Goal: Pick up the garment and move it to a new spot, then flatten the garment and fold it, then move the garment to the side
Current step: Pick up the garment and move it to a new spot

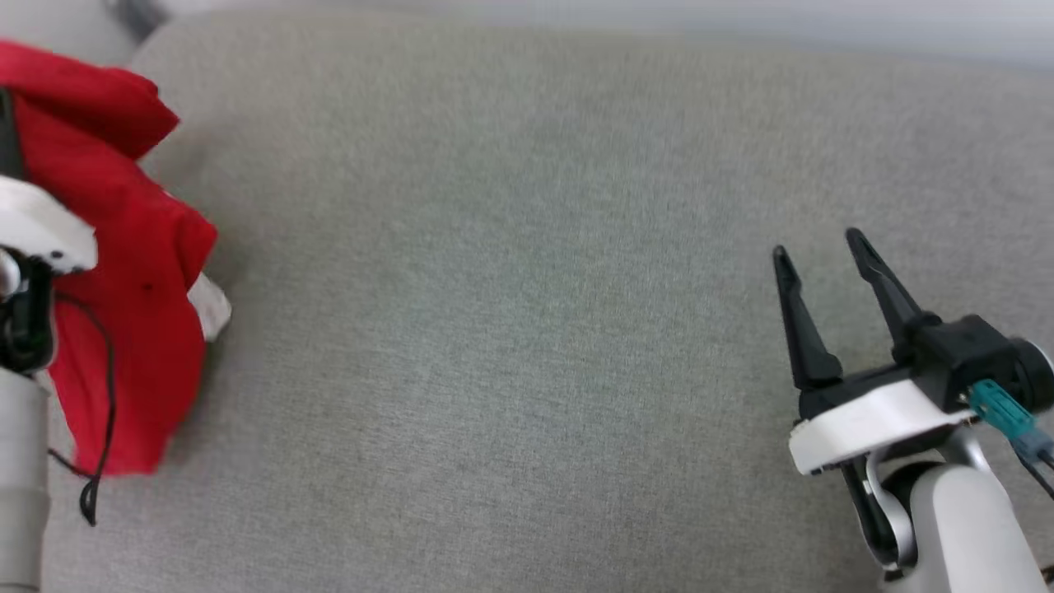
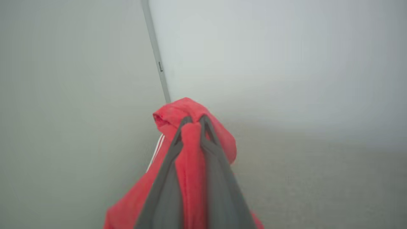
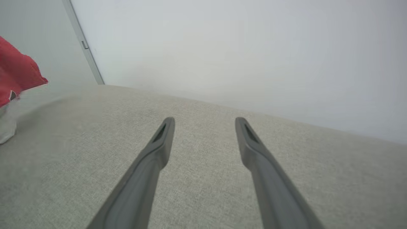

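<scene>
Step one, the carry. My left gripper [image 2: 193, 122] is pinched tight on a bunched fold of the shirt [image 1: 140, 346]. The shirt hangs crumpled at the far left edge of the grey fabric surface [image 1: 527, 346]; can't tell if its lower end touches. My right gripper [image 1: 815, 243] is spread wide and empty, low on the right, well apart from the shirt. Next, I judge: bring the shirt over the bare middle, set it down, let go, then spread it flat with both grippers.
</scene>
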You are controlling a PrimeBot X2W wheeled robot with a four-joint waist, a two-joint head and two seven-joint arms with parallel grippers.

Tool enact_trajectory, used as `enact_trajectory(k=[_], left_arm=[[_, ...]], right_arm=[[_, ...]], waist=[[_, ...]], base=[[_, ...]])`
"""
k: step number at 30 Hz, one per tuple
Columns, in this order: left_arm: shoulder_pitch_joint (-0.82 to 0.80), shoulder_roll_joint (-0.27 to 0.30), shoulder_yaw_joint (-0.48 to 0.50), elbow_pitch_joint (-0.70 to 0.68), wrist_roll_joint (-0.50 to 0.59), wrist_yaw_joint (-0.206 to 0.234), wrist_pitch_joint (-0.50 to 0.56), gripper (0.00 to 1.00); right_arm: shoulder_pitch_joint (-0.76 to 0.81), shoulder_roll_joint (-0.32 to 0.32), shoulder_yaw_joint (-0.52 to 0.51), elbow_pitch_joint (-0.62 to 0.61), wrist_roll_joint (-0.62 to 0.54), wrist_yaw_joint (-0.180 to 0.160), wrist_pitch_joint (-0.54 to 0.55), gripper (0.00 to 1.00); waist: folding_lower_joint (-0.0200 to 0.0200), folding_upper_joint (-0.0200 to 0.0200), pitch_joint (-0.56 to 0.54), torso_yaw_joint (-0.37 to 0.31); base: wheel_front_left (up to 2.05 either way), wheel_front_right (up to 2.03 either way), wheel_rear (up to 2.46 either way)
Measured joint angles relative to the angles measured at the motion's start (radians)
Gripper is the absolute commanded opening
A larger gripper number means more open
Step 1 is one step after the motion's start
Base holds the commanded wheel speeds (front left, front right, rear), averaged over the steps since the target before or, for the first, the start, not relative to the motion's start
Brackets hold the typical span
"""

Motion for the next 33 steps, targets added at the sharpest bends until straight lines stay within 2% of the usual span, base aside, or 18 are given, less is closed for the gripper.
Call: enact_trajectory(k=[7, 13, 17, 22, 26, 33], left_arm=[[-0.001, -0.037, -0.061, -0.144, 0.053, 0.028, -0.04, 0.0], [0.037, -0.096, -0.146, -0.29, 0.083, 0.034, -0.004, 0.0], [0.058, -0.157, -0.218, -0.366, 0.087, 0.029, 0.041, 0.0], [0.07, -0.256, -0.332, -0.395, 0.07, -0.004, 0.102, 0.0], [0.119, -0.308, -0.416, -0.393, 0.069, -0.023, 0.119, 0.0], [0.329, -0.33, -0.551, -0.345, 0.089, -0.034, 0.108, 0.0]], right_arm=[[0.054, 0.0, -0.026, -0.004, 0.032, 0.0, -0.005, 1.0], [0.09, 0.0, -0.026, -0.009, 0.048, 0.0, -0.004, 1.0], [0.107, 0.0, -0.031, -0.015, 0.056, 0.0, 0.0, 1.0], [0.141, -0.001, -0.053, -0.025, 0.059, 0.0, 0.009, 1.0], [0.157, 0.0, -0.063, -0.038, 0.065, 0.0, 0.01, 1.0], [0.16, 0.0, -0.066, -0.044, 0.078, 0.0, 0.004, 1.0]], waist=[[-0.0003, 0.0, -0.096, -0.029], [-0.0003, 0.0, -0.14, -0.116], [-0.0003, 0.0, -0.161, -0.192], [-0.0002, 0.0, -0.174, -0.278], [-0.0003, 0.0, -0.163, -0.321], [-0.0001, 0.0, -0.108, -0.325]], base=[[0.0, 0.0, 0.0], [0.0, 0.0, 0.0], [0.0, 0.0, 0.0], [0.0, 0.0, 0.0], [0.0, 0.0, 0.0], [0.0, 0.0, 0.0]])
